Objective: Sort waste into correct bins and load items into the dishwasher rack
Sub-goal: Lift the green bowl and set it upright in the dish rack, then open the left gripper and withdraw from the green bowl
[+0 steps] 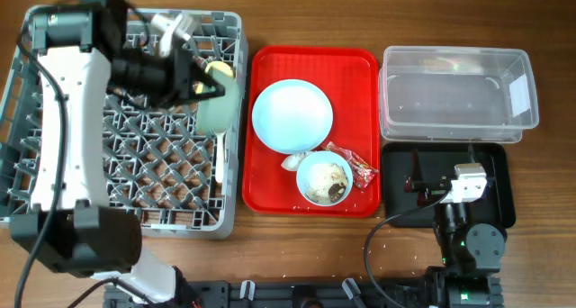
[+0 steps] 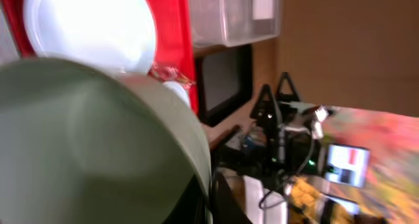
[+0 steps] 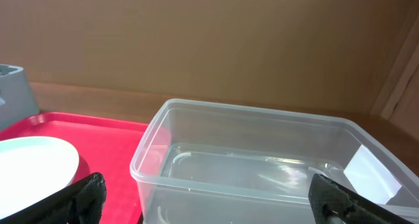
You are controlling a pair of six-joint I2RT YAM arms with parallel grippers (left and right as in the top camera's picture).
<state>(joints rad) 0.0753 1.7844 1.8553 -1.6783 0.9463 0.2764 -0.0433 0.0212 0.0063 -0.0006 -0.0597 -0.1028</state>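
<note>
Grey dishwasher rack (image 1: 162, 168) is your target. The left gripper (image 1: 193, 81) sits over its far right corner, apparently clamped on the rim of a pale bowl (image 1: 219, 110); the left wrist view is about half bowl (image 2: 85, 145), with the fingers hidden. Tip the bowl on edge and drop it between peg rows, clear of the yellow cup (image 1: 219, 71) touching it and the white cutlery (image 1: 219, 159) just below. Seat it fully before you release. The right gripper (image 3: 206, 185) is spread wide and empty, parked over the black tray (image 1: 499, 209), facing the clear tub (image 3: 262, 158). On the red tray (image 1: 270, 65): plate (image 1: 292, 115), crumb bowl (image 1: 324, 179), tissue (image 1: 293, 161), wrapper (image 1: 358, 167).
</note>
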